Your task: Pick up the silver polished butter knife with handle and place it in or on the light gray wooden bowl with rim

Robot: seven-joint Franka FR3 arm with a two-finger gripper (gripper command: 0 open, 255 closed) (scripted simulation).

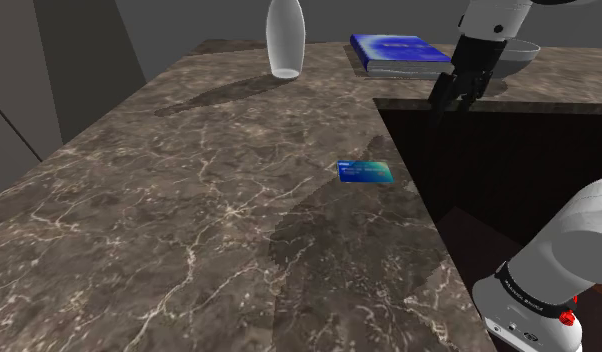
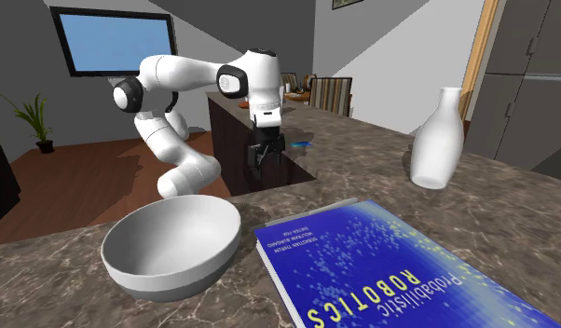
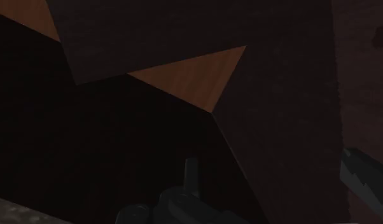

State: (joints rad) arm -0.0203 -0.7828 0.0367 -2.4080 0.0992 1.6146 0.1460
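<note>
The light grey bowl (image 2: 172, 263) stands on the marble counter beside a blue book; in the shoulder view its rim (image 1: 526, 52) peeks out behind the arm at the far right. My black gripper (image 1: 455, 97) hangs fingers-down just past the counter's edge, over a dark recess cut into the counter, a short way from the bowl. In the second exterior view the gripper (image 2: 263, 157) sits beyond the bowl, at the recess. In the wrist view the gripper (image 3: 279, 184) is open, its fingers (image 3: 191, 173) wide apart with nothing between them, above dark wood panels and a patch of orange-brown floor (image 3: 193, 76).
A white bottle-shaped vase (image 1: 284, 40) stands at the counter's far side. The blue book (image 1: 399, 52) lies next to the bowl. A small blue card (image 1: 366, 172) rests near the recess edge (image 1: 489, 170). The robot stand (image 1: 534, 320) is at lower right.
</note>
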